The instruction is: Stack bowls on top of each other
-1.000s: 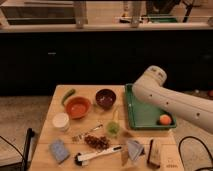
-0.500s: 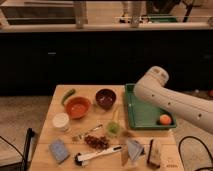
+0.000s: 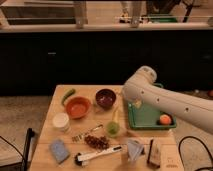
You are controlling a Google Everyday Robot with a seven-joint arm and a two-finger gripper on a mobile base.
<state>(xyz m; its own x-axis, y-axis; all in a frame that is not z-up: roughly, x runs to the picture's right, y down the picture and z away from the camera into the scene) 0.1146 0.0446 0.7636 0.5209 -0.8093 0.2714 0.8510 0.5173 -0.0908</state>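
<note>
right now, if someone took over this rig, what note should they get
Gripper: not visible; it seems hidden behind the white arm, which reaches over the green tray.
Bowls: orange bowl and maroon bowl sit upright side by side on the table, left of the tray.
Done: nothing; neither bowl is lifted or stacked.
Left: grasp one bowl, probably the smaller maroon one, and set it inside the orange one.
</note>
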